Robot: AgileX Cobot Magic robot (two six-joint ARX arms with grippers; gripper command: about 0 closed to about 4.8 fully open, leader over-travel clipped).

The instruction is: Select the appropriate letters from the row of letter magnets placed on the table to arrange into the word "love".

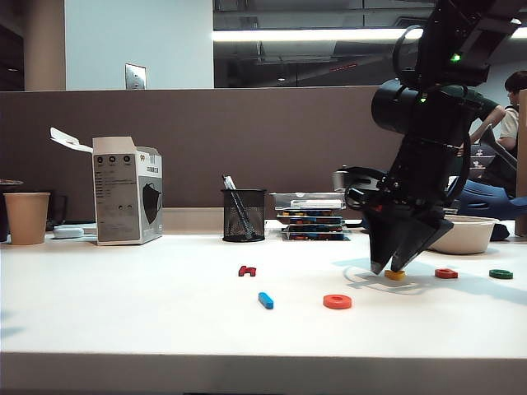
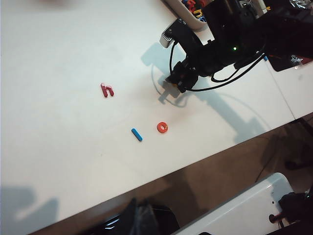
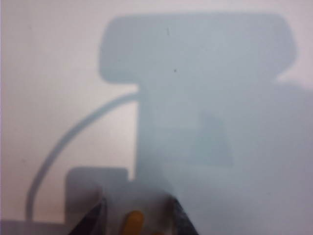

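The table (image 1: 123,321) fills the lower half of the exterior view, and the word is about half built, as I read it. The right arm (image 1: 428,123) comes down from the upper right, and the right gripper (image 1: 398,265) stands tip-down on the white top right of centre, its jaws spread with the yellow V (image 1: 395,275) lying between the tips; in its wrist view the V (image 3: 134,220) shows at the bottom edge between the fingers (image 3: 93,215), on the surface and not clamped. Left of it, toward the front edge, the orange-red ring (image 1: 337,301) lies just right of the blue bar (image 1: 265,300), a plausible "l" and "o" already set side by side. The dark green letter (image 1: 501,273) waits at the far right, next to the orange-red angular letter (image 1: 446,272). The dark red letter (image 1: 247,270) sits apart, behind the bar. So the V and the green letter are left to place. The left gripper is shut and empty, well above the table.
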